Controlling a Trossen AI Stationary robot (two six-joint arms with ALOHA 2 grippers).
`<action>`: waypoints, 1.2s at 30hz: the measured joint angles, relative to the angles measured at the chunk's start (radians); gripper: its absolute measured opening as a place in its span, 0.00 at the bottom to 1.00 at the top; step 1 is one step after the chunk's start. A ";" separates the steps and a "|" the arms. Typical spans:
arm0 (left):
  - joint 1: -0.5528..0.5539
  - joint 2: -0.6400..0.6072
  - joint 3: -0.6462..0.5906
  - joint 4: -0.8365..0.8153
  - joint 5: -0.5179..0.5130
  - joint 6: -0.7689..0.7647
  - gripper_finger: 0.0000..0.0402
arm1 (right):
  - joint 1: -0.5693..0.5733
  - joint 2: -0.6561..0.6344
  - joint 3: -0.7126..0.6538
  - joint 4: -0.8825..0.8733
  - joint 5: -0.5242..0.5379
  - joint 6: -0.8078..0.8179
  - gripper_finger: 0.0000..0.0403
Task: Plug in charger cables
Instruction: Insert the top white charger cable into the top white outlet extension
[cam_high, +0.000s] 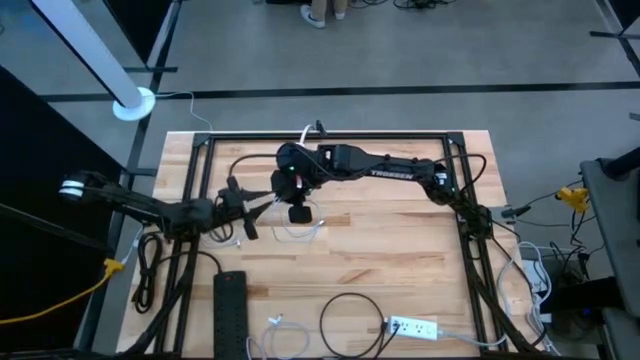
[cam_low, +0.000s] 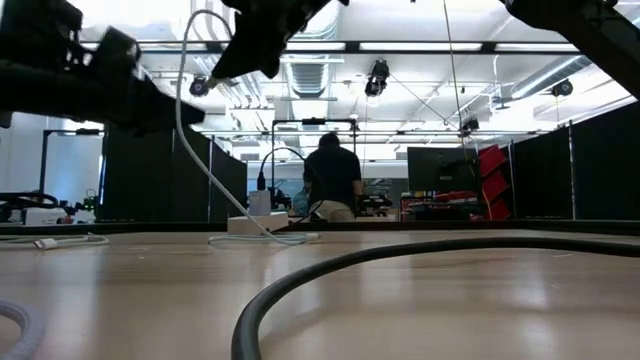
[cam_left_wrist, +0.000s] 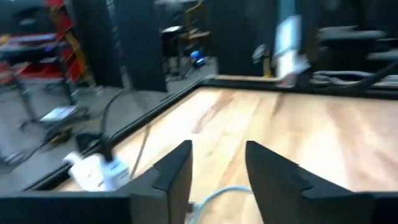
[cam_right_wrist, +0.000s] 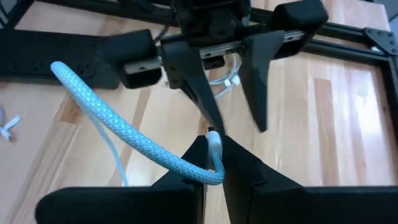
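the right gripper (cam_right_wrist: 212, 163) pinches the plug tip of a pale blue-white braided charger cable (cam_right_wrist: 124, 134), held above mid-table; the plug points at the left gripper (cam_right_wrist: 231, 93), just beyond, fingers spread and empty.

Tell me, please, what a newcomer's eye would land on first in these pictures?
Probably the two pincers meeting above the middle of the table: the right pincer is shut on the plug end of a braided white cable, held up facing the left pincer, whose fingers are open. The cable hangs in a loop down to the wooden table. Next, the black power strip lies at the near left.
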 joint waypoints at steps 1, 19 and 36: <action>0.025 0.015 0.000 -0.005 0.000 -0.023 0.38 | -0.001 -0.002 0.000 -0.012 0.025 0.000 0.04; 0.446 0.349 0.079 0.090 0.372 -0.088 0.26 | -0.050 -0.001 0.000 -0.162 0.133 -0.011 0.04; 0.564 0.789 0.307 0.049 0.458 -0.048 0.26 | -0.047 -0.001 0.000 -0.338 0.134 0.002 0.04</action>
